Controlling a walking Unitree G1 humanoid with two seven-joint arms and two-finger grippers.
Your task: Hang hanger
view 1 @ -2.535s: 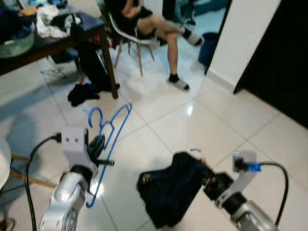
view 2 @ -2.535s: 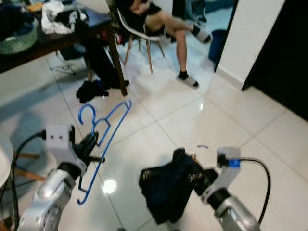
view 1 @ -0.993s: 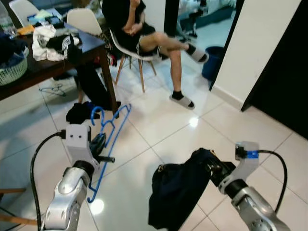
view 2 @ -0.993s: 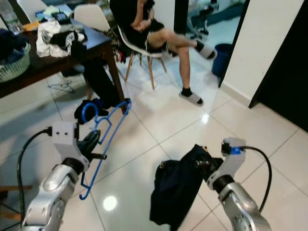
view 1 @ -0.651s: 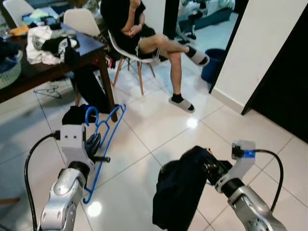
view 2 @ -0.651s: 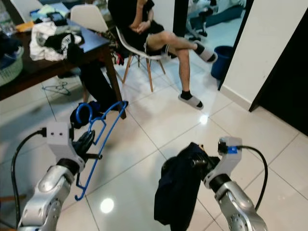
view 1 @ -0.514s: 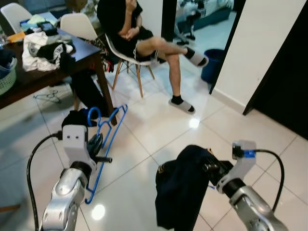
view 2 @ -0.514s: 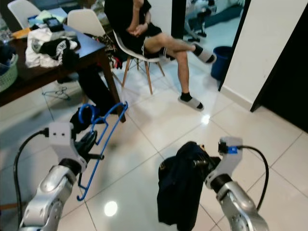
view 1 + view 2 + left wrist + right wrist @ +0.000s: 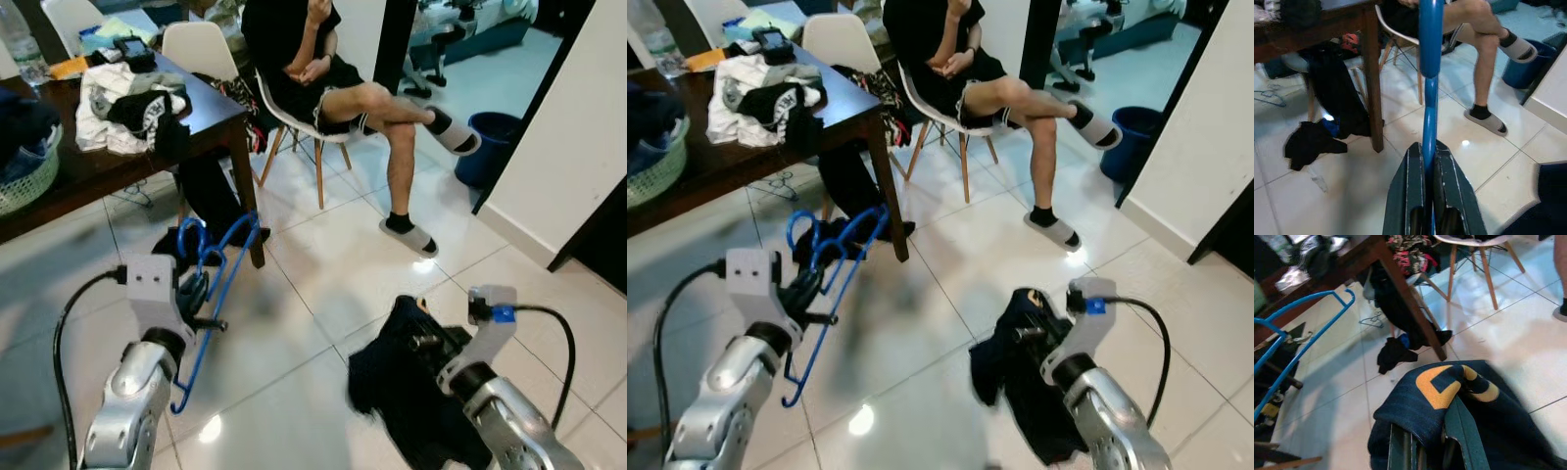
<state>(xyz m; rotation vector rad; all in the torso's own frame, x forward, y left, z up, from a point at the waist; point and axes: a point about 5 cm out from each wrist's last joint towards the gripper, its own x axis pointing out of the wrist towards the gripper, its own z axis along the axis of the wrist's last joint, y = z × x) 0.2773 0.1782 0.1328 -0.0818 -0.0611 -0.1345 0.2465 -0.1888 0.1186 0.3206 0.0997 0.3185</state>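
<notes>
Glossy floor tiles (image 9: 323,284), smooth blue hanger (image 9: 217,259), dark wooden table (image 9: 147,157).

The robot's left arm (image 9: 127,411) is a rounded, polished silver casing that narrows to a dark collar at the wrist. Above the collar sits a white boxy block (image 9: 152,284) with two small dark dots on its face. A thick black cable (image 9: 67,323) loops out from the side of that block and runs back beside the arm. The left tool (image 9: 1431,193) has two long, dark, flat-sided fingers. The right arm (image 9: 514,431) has the same silver shell, a white block with a blue patch (image 9: 503,314), and a black cable (image 9: 554,333) arching behind it.
</notes>
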